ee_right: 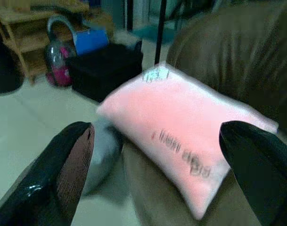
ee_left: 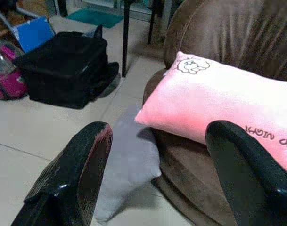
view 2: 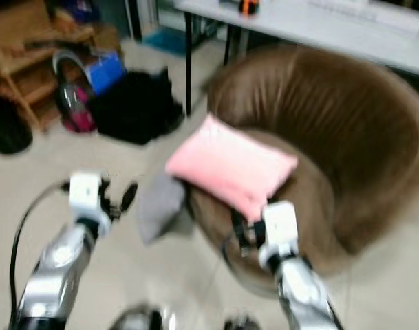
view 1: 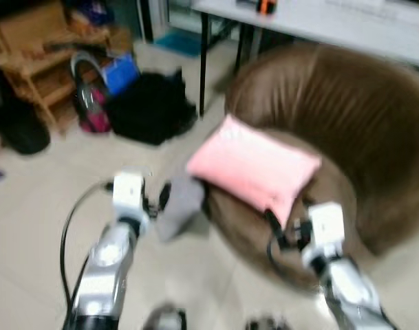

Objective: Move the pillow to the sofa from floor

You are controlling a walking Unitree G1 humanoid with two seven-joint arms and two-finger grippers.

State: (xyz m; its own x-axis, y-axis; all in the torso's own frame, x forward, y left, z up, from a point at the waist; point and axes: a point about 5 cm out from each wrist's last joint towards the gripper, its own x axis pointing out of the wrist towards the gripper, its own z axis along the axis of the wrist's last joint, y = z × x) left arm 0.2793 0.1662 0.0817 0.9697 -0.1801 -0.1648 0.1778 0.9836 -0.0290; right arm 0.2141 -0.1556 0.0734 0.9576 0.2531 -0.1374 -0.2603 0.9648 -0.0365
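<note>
A: What do you have nearest you?

B: Your two grippers, both short of the sofa (view 1: 347, 117). The left gripper (ee_left: 157, 174) sits off the sofa's front edge, over the tiled floor (view 1: 30, 206), fingers spread wide with nothing between them. The right gripper (ee_right: 157, 174) is at the sofa's front rim, its fingers just as wide apart and holding nothing.

A: And the pillow?

B: You see the pink pillow (view 1: 254, 168) lying on the sofa's seat, one corner hanging out past the front edge. It has a small cartoon print near one corner and dark lettering along one side.

A: Anything under that corner?

B: A grey cushion (ee_left: 127, 165) on the floor, leaning against the sofa's base just below the pink pillow.

A: Further out?

B: Beyond the sofa's left side you have a black bag (view 1: 151, 106) on the floor, then a wooden shelf (view 1: 30, 65). Behind the sofa stands a white table (view 1: 319, 24) with black legs.
</note>
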